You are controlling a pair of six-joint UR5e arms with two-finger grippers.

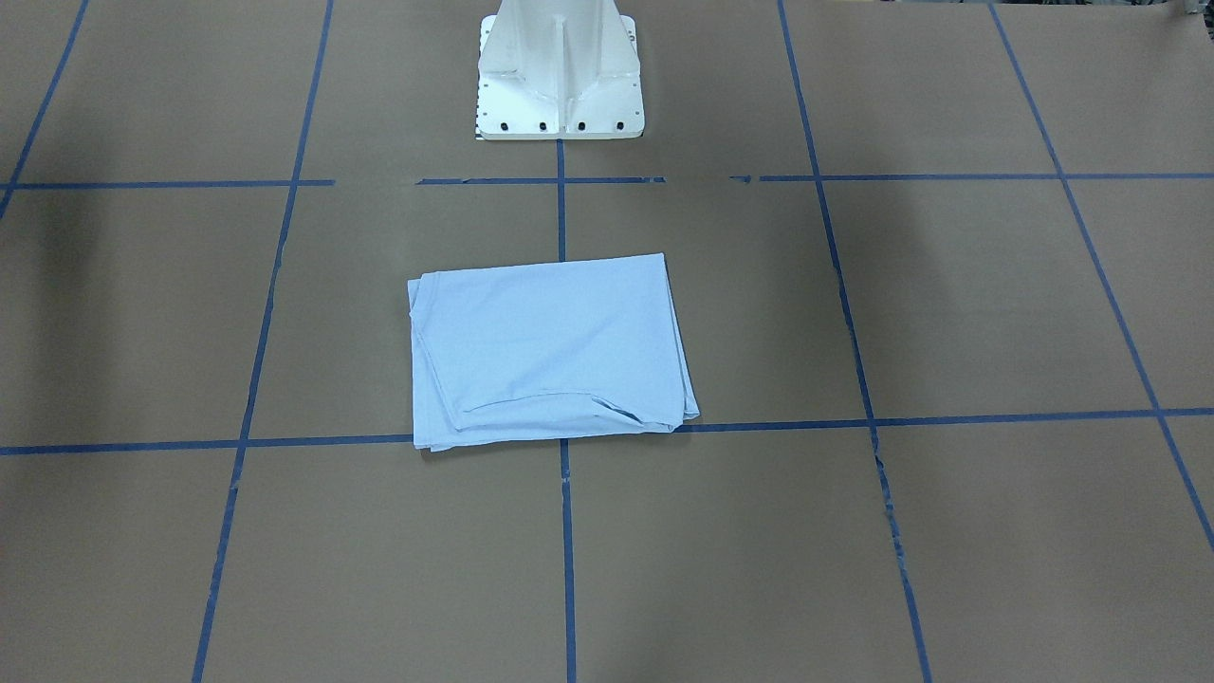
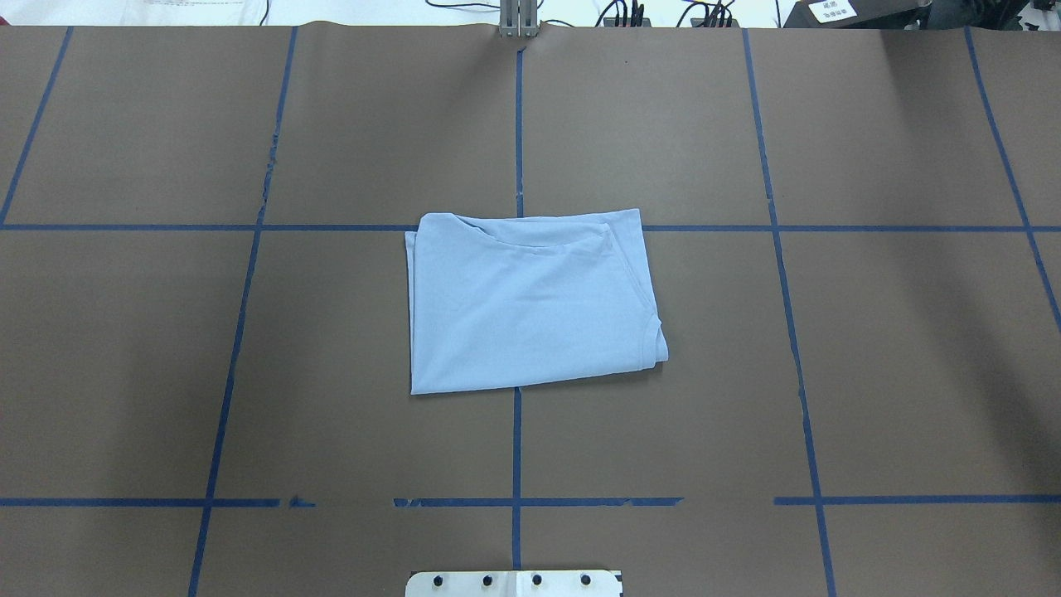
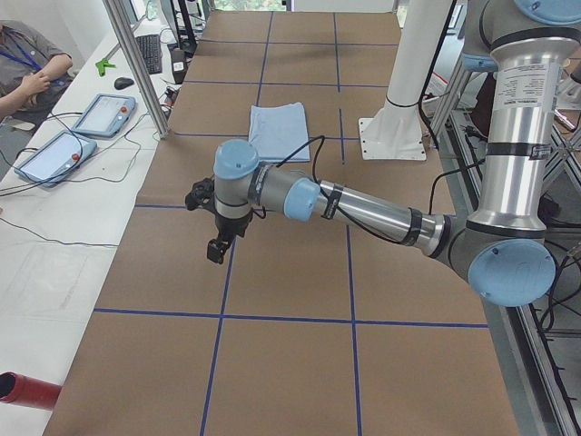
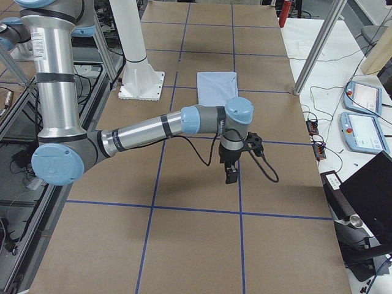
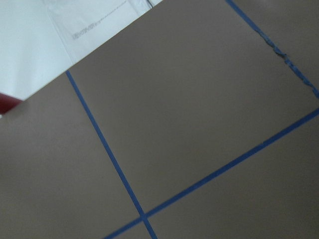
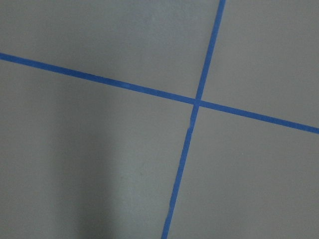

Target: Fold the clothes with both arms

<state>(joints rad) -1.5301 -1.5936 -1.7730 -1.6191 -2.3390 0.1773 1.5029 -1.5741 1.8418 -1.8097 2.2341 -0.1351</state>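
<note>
The clothes are one light blue T-shirt (image 1: 550, 351), folded into a flat rectangle at the middle of the brown table (image 2: 530, 303). It also appears small in the side views (image 3: 280, 130) (image 4: 216, 87). Both arms are held away from it over bare table. The left gripper (image 3: 218, 250) hangs near the table's left end. The right gripper (image 4: 231, 176) hangs toward the right end. Each shows only in a side view, so I cannot tell whether it is open or shut. Nothing is visibly held. The wrist views show brown paper and blue tape lines, and the left one also a white surface and a bit of red.
The white pedestal base (image 1: 560, 76) stands behind the shirt. Blue tape (image 2: 517, 448) marks a grid on the table. A seated person (image 3: 27, 73), teach pendants (image 3: 104, 113) (image 4: 364, 98), metal posts (image 3: 136, 64) and a red cylinder (image 3: 27, 389) lie beyond the table's ends.
</note>
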